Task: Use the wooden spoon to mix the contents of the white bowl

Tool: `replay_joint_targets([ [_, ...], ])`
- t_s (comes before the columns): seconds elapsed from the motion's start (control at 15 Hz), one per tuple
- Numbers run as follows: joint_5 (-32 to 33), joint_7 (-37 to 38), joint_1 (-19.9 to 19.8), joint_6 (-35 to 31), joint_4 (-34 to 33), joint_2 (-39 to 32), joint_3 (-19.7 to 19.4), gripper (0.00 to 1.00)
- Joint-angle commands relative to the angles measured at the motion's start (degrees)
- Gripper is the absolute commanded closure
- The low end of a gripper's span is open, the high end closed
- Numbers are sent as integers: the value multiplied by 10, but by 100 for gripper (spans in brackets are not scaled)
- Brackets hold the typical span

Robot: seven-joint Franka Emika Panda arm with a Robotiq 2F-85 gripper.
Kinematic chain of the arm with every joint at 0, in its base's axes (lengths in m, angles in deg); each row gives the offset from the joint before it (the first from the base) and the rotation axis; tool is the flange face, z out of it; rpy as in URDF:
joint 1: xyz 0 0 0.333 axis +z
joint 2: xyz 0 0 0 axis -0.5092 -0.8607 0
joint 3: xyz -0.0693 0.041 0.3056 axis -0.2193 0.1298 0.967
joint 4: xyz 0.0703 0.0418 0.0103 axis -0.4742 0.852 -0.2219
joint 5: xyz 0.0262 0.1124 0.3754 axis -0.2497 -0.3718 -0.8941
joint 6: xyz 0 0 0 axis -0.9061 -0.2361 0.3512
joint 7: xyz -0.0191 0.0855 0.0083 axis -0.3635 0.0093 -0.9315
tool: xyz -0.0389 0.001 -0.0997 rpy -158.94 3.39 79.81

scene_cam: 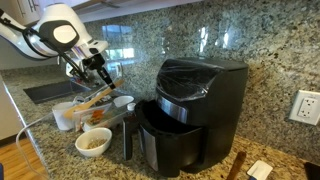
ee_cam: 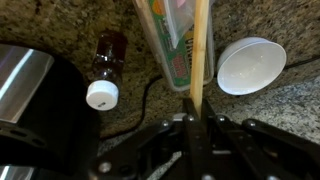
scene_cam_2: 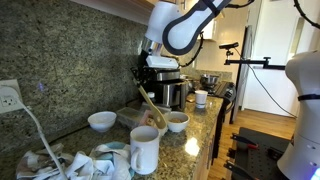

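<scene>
My gripper (ee_cam: 198, 120) is shut on the handle of the wooden spoon (ee_cam: 199, 50), which runs up out of the wrist view over a clear container. In both exterior views the gripper (scene_cam: 99, 73) (scene_cam_2: 149, 78) holds the spoon (scene_cam: 92, 98) (scene_cam_2: 153, 108) slanting down above the counter. The white bowl (scene_cam: 94, 142) (scene_cam_2: 177, 122) with its tan-brown contents (scene_cam: 94, 141) sits on the granite counter, apart from the spoon. That bowl is out of the wrist view.
A black air fryer (scene_cam: 190, 110) stands open beside the bowl. An empty white bowl (ee_cam: 250, 65) (scene_cam: 122, 101), a brown bottle with a white cap (ee_cam: 104, 75), a clear container (ee_cam: 170, 40) and a white mug (scene_cam_2: 144, 150) crowd the counter. Cables and a wall outlet (scene_cam: 305, 107) are nearby.
</scene>
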Motion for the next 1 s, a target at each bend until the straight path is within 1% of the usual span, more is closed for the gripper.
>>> replay_joint_targets([
  [0.0, 0, 0, 0, 0, 1, 0, 0, 90],
  [0.33, 0, 0, 0, 0, 1, 0, 0, 90],
  [0.4, 0, 0, 0, 0, 1, 0, 0, 95],
  [0.6, 57, 43, 1, 5, 11, 17, -13, 94],
  [0.93, 188, 146, 0, 22, 23, 51, -41, 95],
])
